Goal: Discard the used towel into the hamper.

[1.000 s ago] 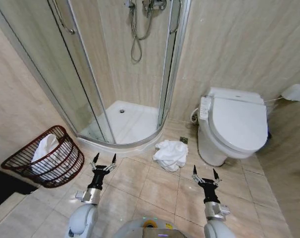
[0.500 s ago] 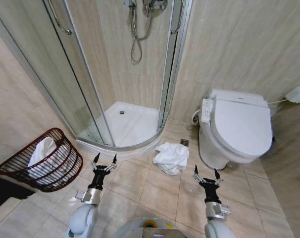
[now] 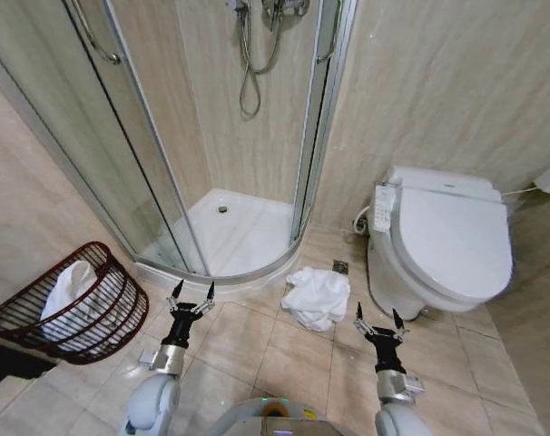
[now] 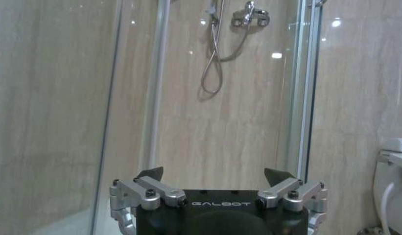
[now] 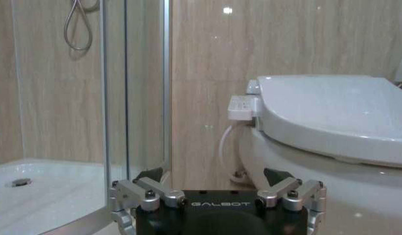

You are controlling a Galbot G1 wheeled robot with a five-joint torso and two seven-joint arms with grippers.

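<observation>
A crumpled white towel (image 3: 316, 296) lies on the tiled floor between the shower base and the toilet. The hamper (image 3: 21, 320), a dark red-brown wire basket, leans tilted by the left wall with white cloth (image 3: 66, 286) inside it. My left gripper (image 3: 191, 292) is held low in front of me, open and empty, left of the towel. My right gripper (image 3: 375, 315) is open and empty too, just right of and nearer than the towel. In the wrist views the left gripper (image 4: 214, 174) faces the shower and the right gripper (image 5: 214, 174) faces the toilet.
A curved glass shower enclosure (image 3: 243, 136) with a white tray (image 3: 234, 232) fills the corner ahead. A white toilet (image 3: 443, 245) with a closed lid stands at the right. Beige tiled floor (image 3: 284, 350) lies open before me.
The whole picture has shifted: the hamper slid left and down, the toilet and towel right and down, so the camera has moved. Both grippers keep the same open pose.
</observation>
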